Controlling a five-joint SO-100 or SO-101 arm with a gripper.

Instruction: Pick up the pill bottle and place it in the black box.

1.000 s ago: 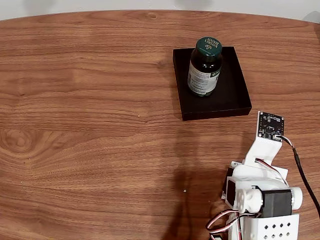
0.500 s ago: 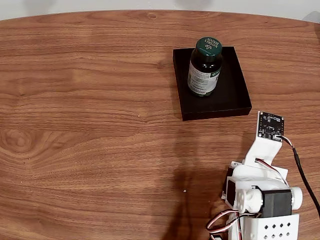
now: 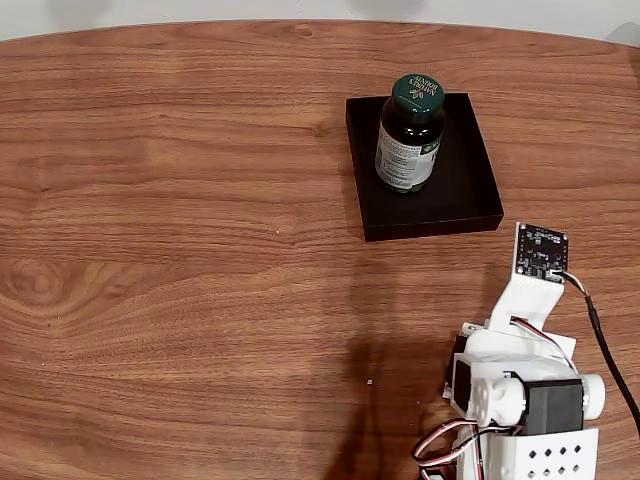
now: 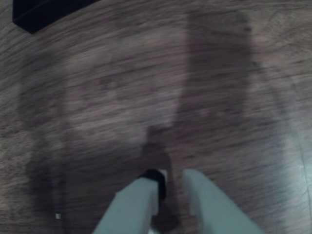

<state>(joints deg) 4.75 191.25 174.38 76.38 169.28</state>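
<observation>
Inside the black box (image 3: 470,190) stands the pill bottle (image 3: 408,135); end effector (image 4: 173,176) seemingly slightly spread, empty.

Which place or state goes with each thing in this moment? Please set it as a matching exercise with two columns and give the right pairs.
Things:
1. pill bottle
2. black box
3. gripper
4. small circuit board

Places or states:
A. on top of the folded white arm, right of the fixed view
B. standing upright inside the tray
C. low over bare wood in the wrist view, holding nothing
D. lying on the wooden table, upper right of the fixed view

Pairs: 1-B, 2-D, 3-C, 4-A
</observation>
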